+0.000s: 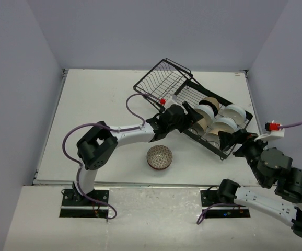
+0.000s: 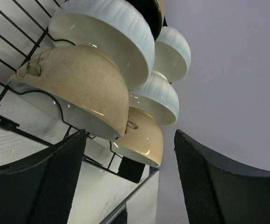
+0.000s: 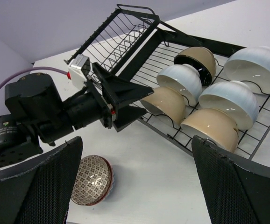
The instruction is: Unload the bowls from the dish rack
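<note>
Toward the far right corner of the counter (image 1: 99, 104) the dish rack (image 1: 164, 78) lies askew, its wire basket end pointing at the far edge. From overhead, bowls stand on edge in the slotted tray, but their number is hard to read.

The right wrist view settles it. Six bowls (image 3: 230, 100) stand in two rows: three white, two tan, and one black-lined bowl (image 3: 196, 60). One patterned bowl (image 1: 160, 157) sits on the counter outside the rack, near the middle of the near edge. Only the overhead and right wrist views show it.

The left fingers (image 1: 186, 120) are at the rack's long near side. The right wrist view shows them spread, tips just beside the endmost tan bowl (image 3: 165, 105) and not closed on it. The left wrist view agrees: both fingers stand apart, that bowl's rim lies above one of them, and nothing is gripped. Whether a tip touches the bowl cannot be told.

The right fingers (image 1: 225, 140) hover by the rack's near right corner, spread to their widest and holding nothing.
</note>
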`<state>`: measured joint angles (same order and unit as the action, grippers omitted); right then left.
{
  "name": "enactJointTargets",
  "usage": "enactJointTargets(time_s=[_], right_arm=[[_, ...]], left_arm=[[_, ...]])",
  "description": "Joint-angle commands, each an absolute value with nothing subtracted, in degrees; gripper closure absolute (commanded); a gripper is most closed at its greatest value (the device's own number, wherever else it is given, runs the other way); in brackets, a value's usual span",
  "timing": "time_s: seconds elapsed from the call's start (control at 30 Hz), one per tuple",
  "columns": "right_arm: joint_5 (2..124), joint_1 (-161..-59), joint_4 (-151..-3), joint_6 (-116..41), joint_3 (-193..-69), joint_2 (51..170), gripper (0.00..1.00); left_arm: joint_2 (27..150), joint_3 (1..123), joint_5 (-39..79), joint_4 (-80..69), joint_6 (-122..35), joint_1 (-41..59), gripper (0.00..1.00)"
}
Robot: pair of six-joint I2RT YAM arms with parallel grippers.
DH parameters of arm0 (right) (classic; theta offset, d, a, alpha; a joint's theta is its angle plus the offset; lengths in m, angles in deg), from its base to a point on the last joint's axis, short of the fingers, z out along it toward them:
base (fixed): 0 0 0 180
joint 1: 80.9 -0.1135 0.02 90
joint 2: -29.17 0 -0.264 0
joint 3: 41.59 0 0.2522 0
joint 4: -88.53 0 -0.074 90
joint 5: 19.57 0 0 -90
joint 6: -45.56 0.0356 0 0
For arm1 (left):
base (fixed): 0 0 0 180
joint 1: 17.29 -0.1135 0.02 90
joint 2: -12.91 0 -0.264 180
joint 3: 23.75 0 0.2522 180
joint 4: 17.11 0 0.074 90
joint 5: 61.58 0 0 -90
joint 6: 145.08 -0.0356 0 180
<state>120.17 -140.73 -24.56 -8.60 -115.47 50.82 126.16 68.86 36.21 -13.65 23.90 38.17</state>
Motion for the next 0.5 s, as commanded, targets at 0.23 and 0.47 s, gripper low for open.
enactJointTargets(time_s=[0.23,0.47], right_arm=[[116.67,-140.66,-27.52,-12.35,-115.47,52.29,0.01],[115.08,-140.66,-29.19,-14.2,-114.24,53.34,0.01]], left_arm=[[130.59,71.67,39.22,-19.34,27.62,37.47,0.36],[132.52,71.84,40.01,-24.17,27.27,37.38,0.63]])
